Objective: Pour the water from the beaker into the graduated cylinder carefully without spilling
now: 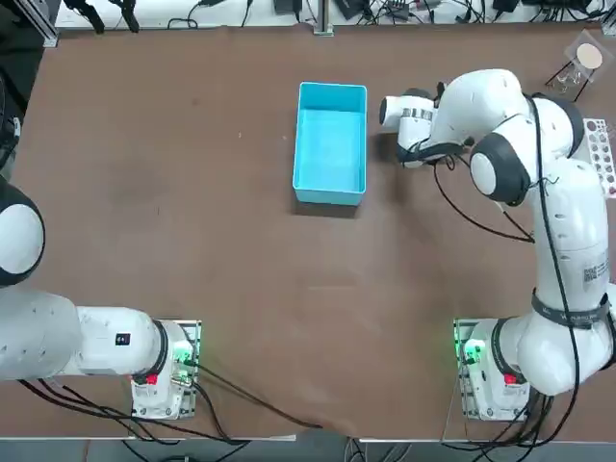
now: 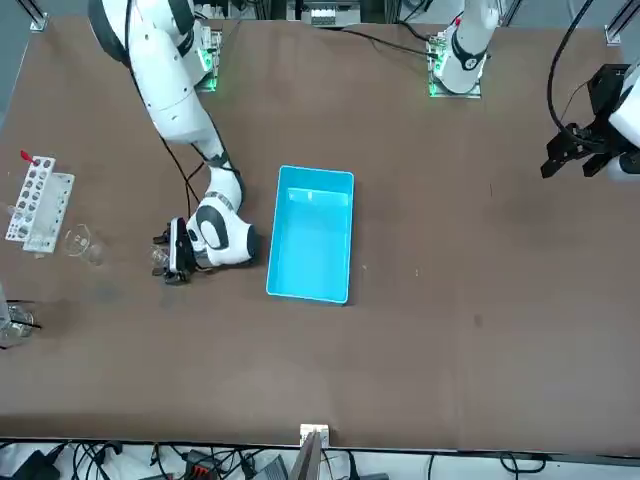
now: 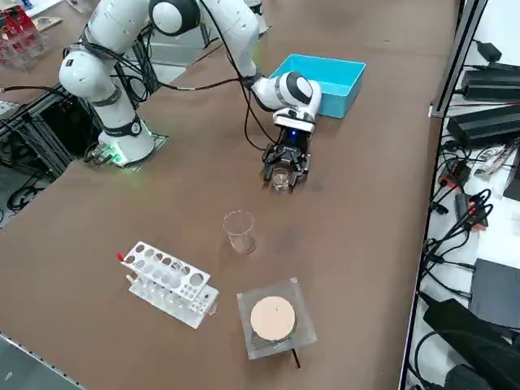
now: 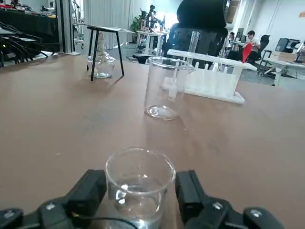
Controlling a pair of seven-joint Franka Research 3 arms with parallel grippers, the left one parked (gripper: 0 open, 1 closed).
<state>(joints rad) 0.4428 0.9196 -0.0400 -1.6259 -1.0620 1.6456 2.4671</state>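
Okay, here's how I read it:

1. The beaker (image 4: 139, 191) sits upright right between the fingertips of the right gripper (image 4: 140, 183), some water in it. Jaws look narrowed onto the glass, one on each side, so I'd call it held.

2. What the next move hinges on: the pour target is off to the robot's right. A slim clear tube (image 4: 194, 42) shows past the white rack (image 3: 171, 280), and I'd guess that's the graduated cylinder, though I can't make out its foot. It looks upright, long axis vertical, so its mouth is a tiny target up top.

3. In the way: a bigger clear glass (image 3: 240, 231) stands between the gripper and the rack. I'd lift the beaker dead level and clear that rim, or go around it. Clip it and you've probably got a spill.

4. Elsewhere: the tripod (image 4: 95, 40) with a glass flask (image 4: 102, 64) under it is also out on the robot's right, farther from the bases. The blue tray (image 2: 311, 235) is on the gripper's other side, so no bother.

5. Still early days imo: lift, carry, then a slow tilt.
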